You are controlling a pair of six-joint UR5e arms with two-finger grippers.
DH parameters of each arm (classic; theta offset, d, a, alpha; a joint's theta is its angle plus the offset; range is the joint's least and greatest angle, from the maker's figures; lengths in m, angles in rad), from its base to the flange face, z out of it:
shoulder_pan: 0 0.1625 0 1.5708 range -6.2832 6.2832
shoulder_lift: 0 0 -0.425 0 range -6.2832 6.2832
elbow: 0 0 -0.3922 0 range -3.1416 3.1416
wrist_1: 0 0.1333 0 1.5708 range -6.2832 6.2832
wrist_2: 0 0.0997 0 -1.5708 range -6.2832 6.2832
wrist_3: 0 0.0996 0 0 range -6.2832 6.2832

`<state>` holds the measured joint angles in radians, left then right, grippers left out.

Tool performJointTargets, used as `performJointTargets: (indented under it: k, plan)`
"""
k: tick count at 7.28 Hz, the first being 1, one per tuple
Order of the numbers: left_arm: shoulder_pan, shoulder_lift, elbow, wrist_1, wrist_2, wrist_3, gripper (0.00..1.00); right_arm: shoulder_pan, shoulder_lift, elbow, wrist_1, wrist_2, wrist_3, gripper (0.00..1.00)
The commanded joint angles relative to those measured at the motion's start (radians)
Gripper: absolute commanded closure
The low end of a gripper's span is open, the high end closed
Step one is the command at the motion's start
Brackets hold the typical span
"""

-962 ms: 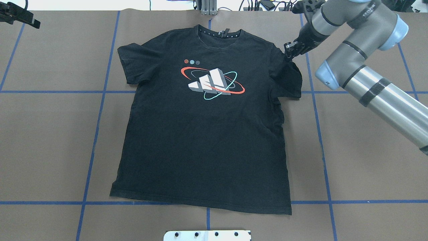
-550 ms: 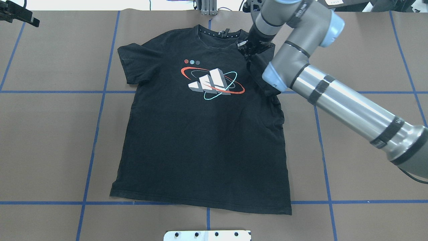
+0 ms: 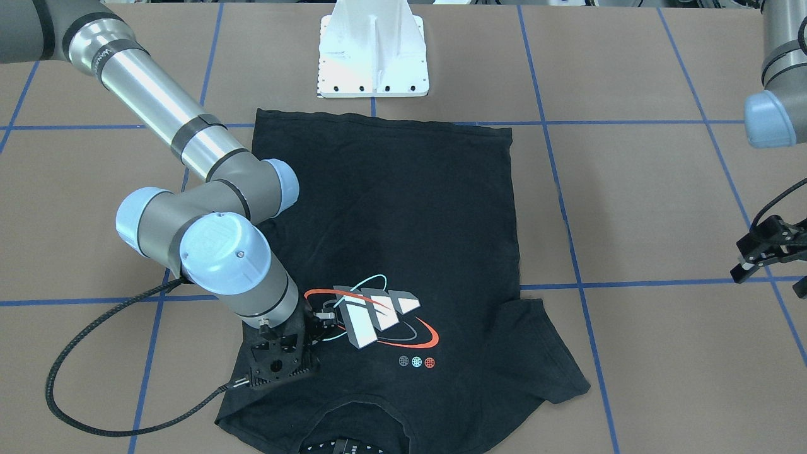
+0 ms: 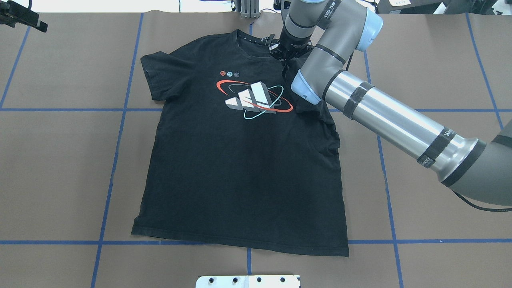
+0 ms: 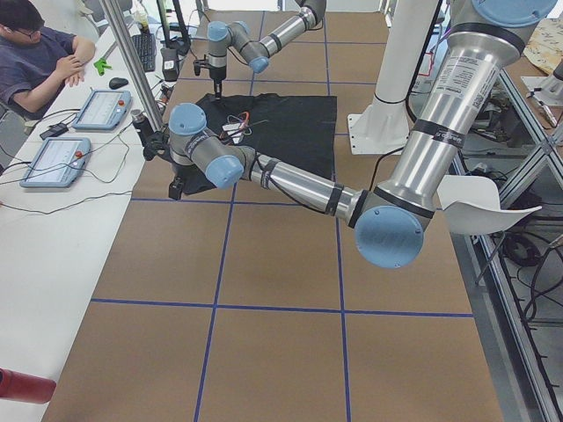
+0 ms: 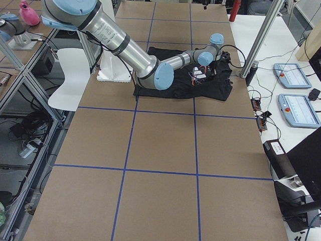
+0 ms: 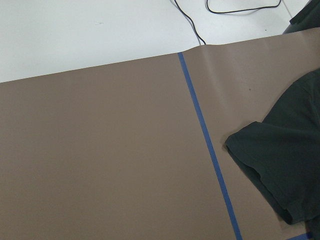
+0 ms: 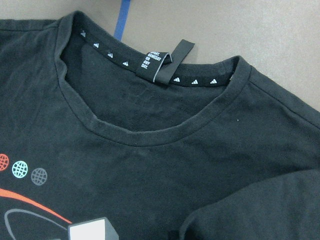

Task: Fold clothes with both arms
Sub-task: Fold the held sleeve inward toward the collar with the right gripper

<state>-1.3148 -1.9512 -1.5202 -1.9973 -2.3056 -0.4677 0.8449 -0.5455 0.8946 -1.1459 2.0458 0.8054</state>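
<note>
The black T-shirt (image 4: pixel 240 168) lies flat, print up, collar at the table's far side; it also shows in the front view (image 3: pixel 403 208). My right gripper (image 4: pixel 285 60) hangs over the chest just right of the collar, shut on the right sleeve (image 4: pixel 312 107), which is drawn inward over the shirt body. From the front, the same gripper (image 3: pixel 318 323) sits beside the print. The right wrist view shows the collar (image 8: pixel 150 135) and the lifted sleeve's fold (image 8: pixel 260 210). My left gripper (image 4: pixel 24 20) hovers open off the shirt at the far left corner, also seen as (image 3: pixel 760 252).
A white mount plate (image 3: pixel 372 57) stands at the robot's side of the table, near the shirt's hem. Blue tape lines (image 4: pixel 116 152) grid the brown table cover. A person (image 5: pixel 35 48) sits at a side desk with tablets (image 5: pixel 101 107).
My right gripper has carried the right sleeve leftward, from beside the shirt's right shoulder to over the chest near the collar. The left arm has stayed put.
</note>
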Motion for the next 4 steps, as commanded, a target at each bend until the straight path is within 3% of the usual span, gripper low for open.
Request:
performJointTargets:
  k: [1,4]
  plan:
    - [0.0,-0.002,0.0,0.0,0.002,0.0,0.0,-0.009,0.022,-0.025,0.005,-0.021,0.001,1.0]
    - [-0.001,-0.002,0.0,0.002,0.002,0.001,0.0,-0.032,0.039,-0.034,0.005,-0.049,0.001,1.0]
